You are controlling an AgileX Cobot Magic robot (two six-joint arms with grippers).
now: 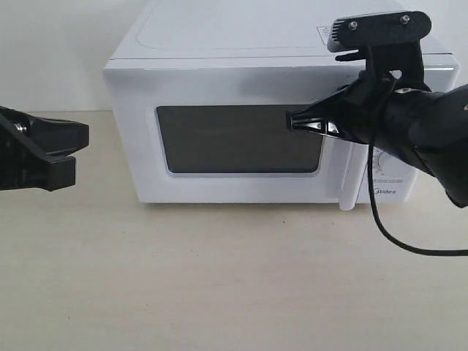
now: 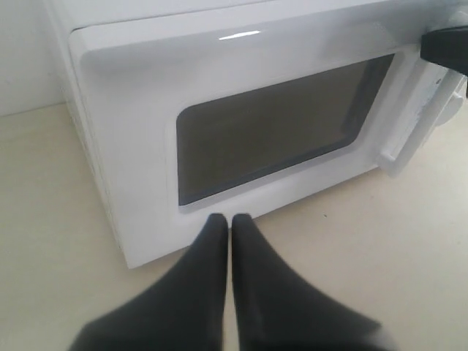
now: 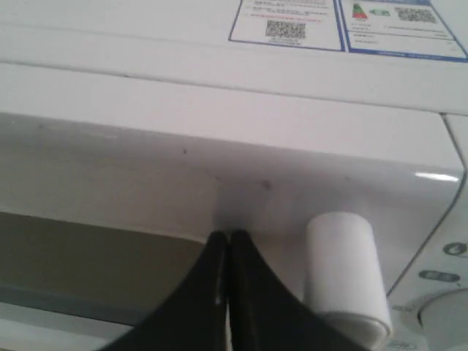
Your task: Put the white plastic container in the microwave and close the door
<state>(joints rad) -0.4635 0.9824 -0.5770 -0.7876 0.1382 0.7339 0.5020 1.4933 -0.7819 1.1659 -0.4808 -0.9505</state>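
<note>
The microwave (image 1: 278,36) stands at the upper centre of the exterior view on the counter (image 1: 219,278), its door (image 1: 139,146) shut flush. My right end effector (image 1: 291,121) is clenched on nothing, with its tips at the upper right corner of the dark window (image 1: 234,139), just beside the top of the handle (image 1: 349,186). My left end effector (image 1: 79,148) is also clenched and empty. It sits at the left edge, apart from the microwave and pointing toward the door.

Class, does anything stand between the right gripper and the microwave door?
Nothing visible does. The shut right gripper points straight at the door, with its tips at the door's upper part beside the handle, seemingly touching it.
</note>
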